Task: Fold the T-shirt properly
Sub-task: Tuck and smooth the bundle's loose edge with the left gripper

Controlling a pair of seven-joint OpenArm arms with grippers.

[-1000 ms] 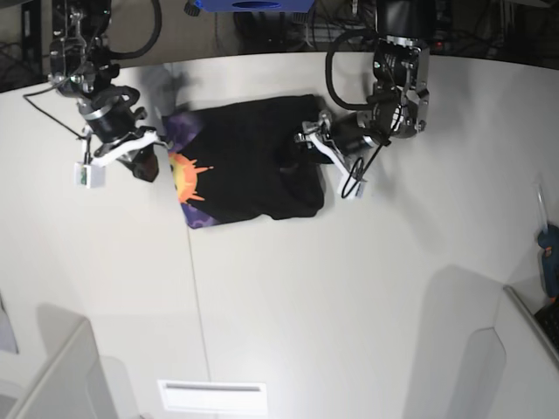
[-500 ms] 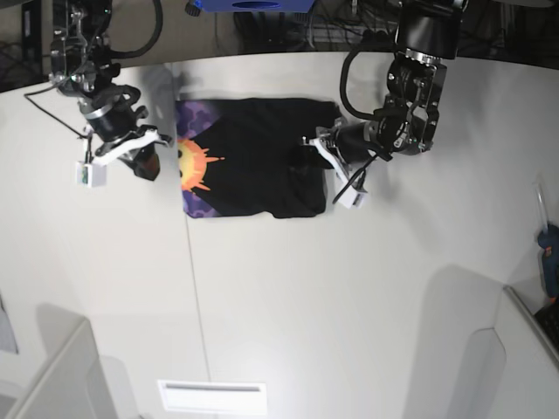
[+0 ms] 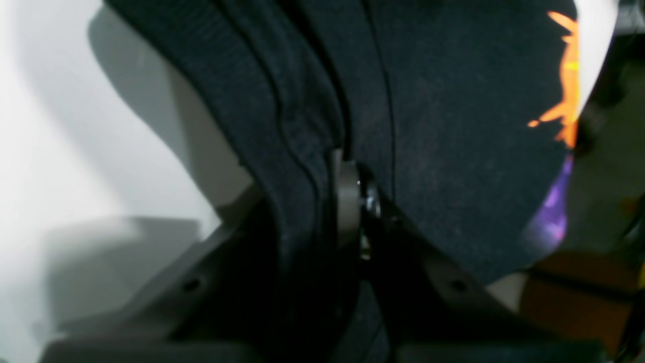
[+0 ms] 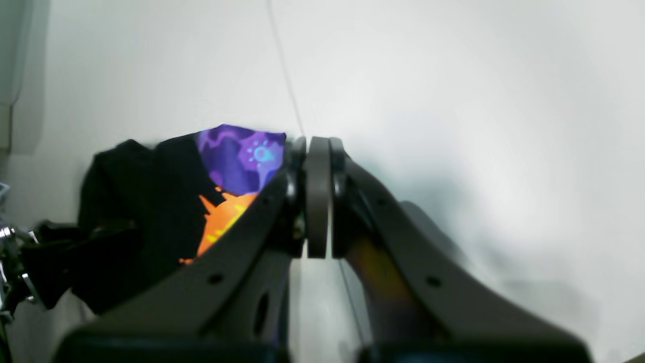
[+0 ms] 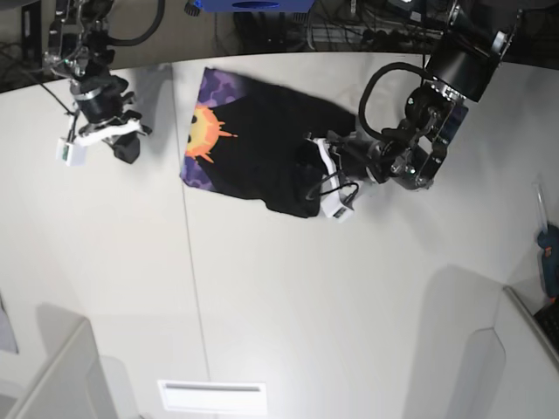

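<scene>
- Left wrist view: the left gripper point(image 3: 352, 201) is clamped on a bunch of black cloth; thick folds of the T-shirt point(image 3: 443, 126) pass between the dark fingers point(image 3: 347, 196) and fill most of the frame; a sliver of the orange sun print point(image 3: 567, 91) and a purple patch point(image 3: 552, 217) show at the shirt's right edge; the white table point(image 3: 55, 151) lies at the left, with the shirt's shadow falling on it; the picture is blurred, so finer detail of the hold cannot be told.
- Right wrist view: the right gripper point(image 4: 310, 196) has its jaws pressed together with nothing between them; the T-shirt point(image 4: 151, 201) lies beyond and to the left of the fingers, black cloth with the purple patch point(image 4: 242, 156) and orange sun print point(image 4: 221, 217) facing up; the gripper is apart from the cloth; a thin seam point(image 4: 287, 65) runs across the pale table point(image 4: 453, 101).
- Base view: the T-shirt point(image 5: 262, 148) lies crumpled on the far half of the white table point(image 5: 306, 305), its sun print point(image 5: 205, 131) and purple patch at its left end, turned up; the left gripper point(image 5: 319, 179), on this view's right, holds the shirt's right edge, cloth bunched round it; the right gripper point(image 5: 122, 148), on this view's left, hangs closed and empty, well apart from the shirt's left edge; no containers can be made out on the table.
</scene>
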